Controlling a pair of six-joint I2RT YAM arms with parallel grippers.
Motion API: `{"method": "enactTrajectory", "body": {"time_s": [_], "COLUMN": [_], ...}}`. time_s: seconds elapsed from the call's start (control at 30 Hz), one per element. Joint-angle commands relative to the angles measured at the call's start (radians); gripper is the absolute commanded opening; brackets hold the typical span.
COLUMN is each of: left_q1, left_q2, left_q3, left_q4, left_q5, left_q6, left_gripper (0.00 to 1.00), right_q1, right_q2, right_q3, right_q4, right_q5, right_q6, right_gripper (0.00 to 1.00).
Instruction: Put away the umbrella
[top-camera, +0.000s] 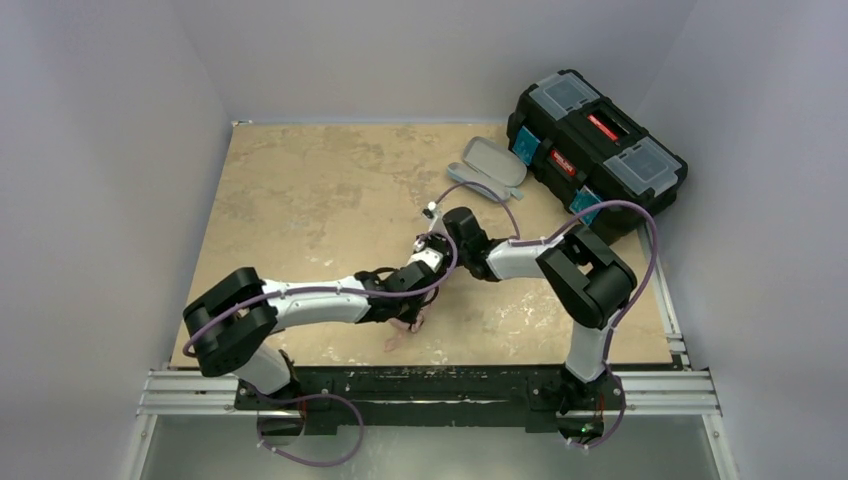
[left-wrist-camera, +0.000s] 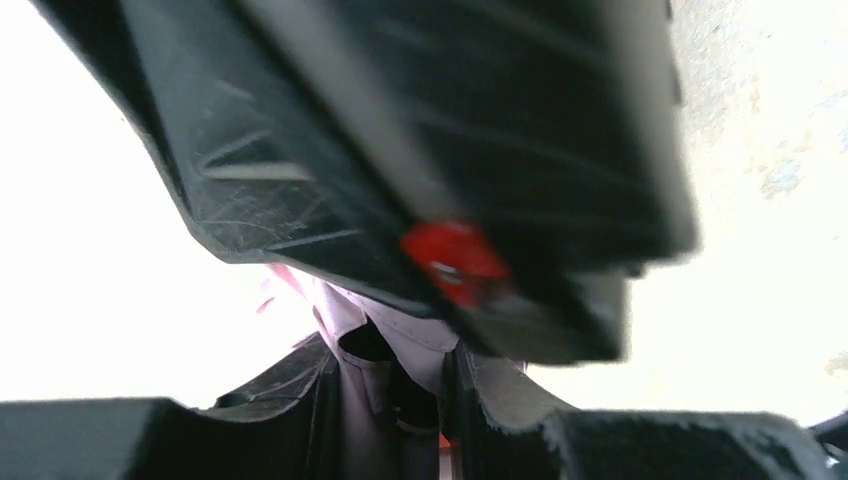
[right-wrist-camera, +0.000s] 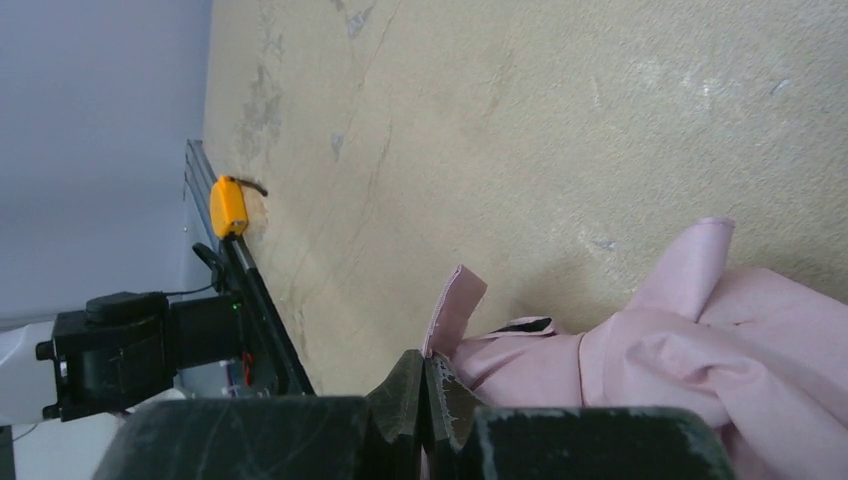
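The umbrella shows in the top view only as a bit of pale pink fabric under my left forearm, near the table's front edge. My left gripper and right gripper meet tip to tip above it. In the left wrist view my left gripper is shut on a fold of pink fabric with black lining; the right gripper's black body fills the frame above. In the right wrist view my right gripper is shut on a narrow pink strap; the bunched pink canopy lies to its right. Shaft and handle are hidden.
A grey oval hard case lies open at the back of the table. A black toolbox stands beside it at the back right. A small yellow object sits at the table edge. Grey walls enclose the tan table.
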Motion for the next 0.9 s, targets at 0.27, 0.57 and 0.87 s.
{"method": "enactTrajectory", "body": {"time_s": [0.27,0.57,0.87], "left_q1": [-0.252,-0.381,-0.444], "left_q2": [0.161,0.468,0.689], "left_q3": [0.21,0.443,0.571], "left_q4": [-0.387,-0.743,-0.891], "left_q5": [-0.571,-0.786,-0.762], "left_q6": [-0.058,-0.259,-0.361], "left_gripper": [0.0,0.0,0.0], "right_q1": [0.016,0.015,0.008], "right_q2": [-0.056,0.007,0.091], "right_q3": [0.279,0.21,0.031], "right_q4": [-0.377,-0.379,-0.314], "right_q5": [-0.026,0.031,0.128], "right_q6": [-0.09,-0.093,-0.087], "right_gripper": [0.0,0.0,0.0]}}
